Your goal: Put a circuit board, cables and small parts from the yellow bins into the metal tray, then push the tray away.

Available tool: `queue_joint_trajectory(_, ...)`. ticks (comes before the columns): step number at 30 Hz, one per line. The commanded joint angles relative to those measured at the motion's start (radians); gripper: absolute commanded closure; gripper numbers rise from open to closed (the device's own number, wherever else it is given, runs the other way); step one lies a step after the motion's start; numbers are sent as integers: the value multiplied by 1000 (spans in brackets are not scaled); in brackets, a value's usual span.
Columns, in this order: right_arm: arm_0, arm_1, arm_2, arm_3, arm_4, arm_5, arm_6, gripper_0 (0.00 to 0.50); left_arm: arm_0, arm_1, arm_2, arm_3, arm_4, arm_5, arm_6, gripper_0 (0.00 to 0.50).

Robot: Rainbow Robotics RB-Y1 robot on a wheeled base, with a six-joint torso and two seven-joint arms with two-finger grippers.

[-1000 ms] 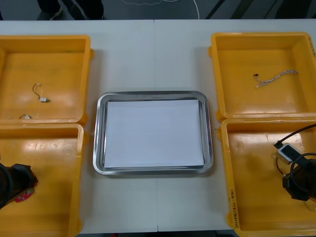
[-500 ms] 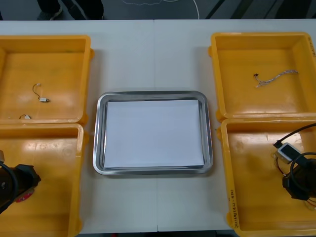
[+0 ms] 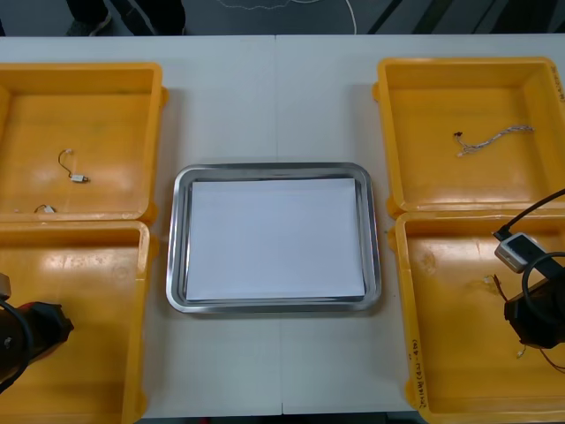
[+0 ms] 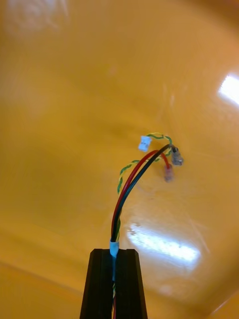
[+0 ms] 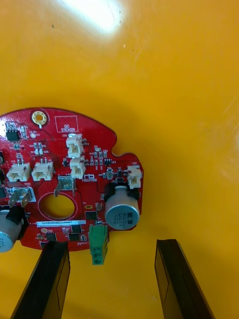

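Cable [image 4: 117, 214]: a red, black and yellow-green bundle, pinched at its sleeved middle. Its loose ends, tipped with small plugs, fan out past the fingertips above the bin floor.
Right gripper [image 4: 114, 253]: fingers closed on the cable, nearly touching each other; it sits over the near right bin [image 3: 406, 336].
Circuit board [image 5: 94, 149]: round and red, lying flat on the floor of the near left bin [image 3: 144, 318], its green plug pointing into the gap between the fingers.
Left gripper [image 5: 110, 243]: fingers spread wide, gripping nothing. One fingertip overlaps the board's rim; the other stands beside the board over bare bin floor.
Tray [image 3: 177, 265]: in the middle of the table [image 3: 274, 97], between the bins, white inside.
Far right bin [image 3: 386, 132]: a twisted cable [image 3: 494, 139] lies on its floor.
Far left bin [image 3: 159, 132]: two small metal parts [image 3: 79, 179] with thin wires, one by the near wall.
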Motion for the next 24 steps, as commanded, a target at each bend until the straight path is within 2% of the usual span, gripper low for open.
queue_joint_trajectory(1, -72, 9, -32, -57, -59, 54, -149, 500, 41, -8, -24, -8, -16, -16, -97, 0)
queue_joint_trajectory(6, -134, 9, -21, -66, -113, 116, -273, 500, 46, -8, -33, -8, -22, -19, -106, 0)
queue_joint_trajectory(16, -267, 9, 57, -123, -136, 252, -549, 500, 46, -8, -47, 18, -33, -55, -120, 0)
queue_joint_trajectory(22, -334, 48, 111, -131, -131, 277, -678, 500, 43, -8, -47, 21, -36, -56, -123, 5)
queue_joint_trajectory(24, -350, 66, 114, -129, -127, 287, -687, 500, 43, -8, -47, 21, -36, -56, -123, 33)
